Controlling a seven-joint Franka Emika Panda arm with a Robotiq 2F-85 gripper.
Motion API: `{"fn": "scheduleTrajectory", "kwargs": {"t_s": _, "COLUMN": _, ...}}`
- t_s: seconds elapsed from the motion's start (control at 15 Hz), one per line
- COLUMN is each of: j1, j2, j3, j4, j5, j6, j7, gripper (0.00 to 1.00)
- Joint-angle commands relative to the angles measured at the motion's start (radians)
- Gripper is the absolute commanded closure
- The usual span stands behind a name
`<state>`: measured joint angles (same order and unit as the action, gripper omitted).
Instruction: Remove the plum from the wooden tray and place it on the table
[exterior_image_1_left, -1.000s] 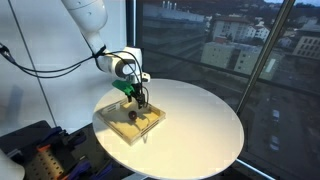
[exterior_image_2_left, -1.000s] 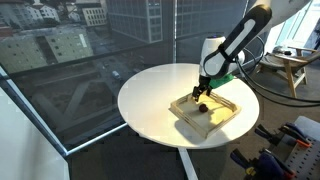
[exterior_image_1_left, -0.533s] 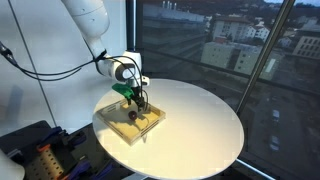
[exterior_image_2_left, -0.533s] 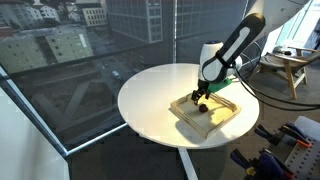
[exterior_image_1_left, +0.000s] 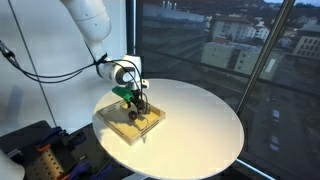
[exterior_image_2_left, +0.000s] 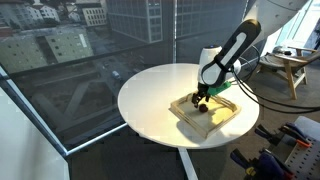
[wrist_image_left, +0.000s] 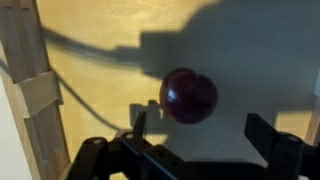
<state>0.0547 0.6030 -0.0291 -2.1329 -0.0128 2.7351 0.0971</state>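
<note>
The plum (wrist_image_left: 188, 95) lies on the floor of the wooden tray (wrist_image_left: 100, 30), away from its rim, under the gripper (wrist_image_left: 200, 125) — the two fingers (wrist_image_left: 140, 120) spread apart either side, not clamping it. One plum, one tray — on one round white table (exterior_image_1_left: 205, 120)

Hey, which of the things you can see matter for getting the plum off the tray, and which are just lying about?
Part of the job:
- plum
- wooden tray
- table
- gripper, open close to the plum

Just lying about:
- wooden furniture beyond the table
- gear on the floor, too small to identify
</note>
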Motion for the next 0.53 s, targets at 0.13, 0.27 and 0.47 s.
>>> {"fn": "scheduleTrajectory", "kwargs": {"t_s": 0.13, "j1": 0.013, "j2": 0.028, "j3": -0.019, "j4": 0.027, "j5": -0.004, "j6": 0.007, "j7": 0.023, "gripper": 0.0}}
{"fn": "scheduleTrajectory", "kwargs": {"t_s": 0.27, "j1": 0.014, "j2": 0.035, "j3": -0.021, "j4": 0.032, "j5": -0.004, "j6": 0.007, "j7": 0.023, "gripper": 0.0}}
{"fn": "scheduleTrajectory", "kwargs": {"t_s": 0.47, "j1": 0.013, "j2": 0.042, "j3": -0.022, "j4": 0.036, "j5": -0.003, "j6": 0.007, "j7": 0.023, "gripper": 0.02}}
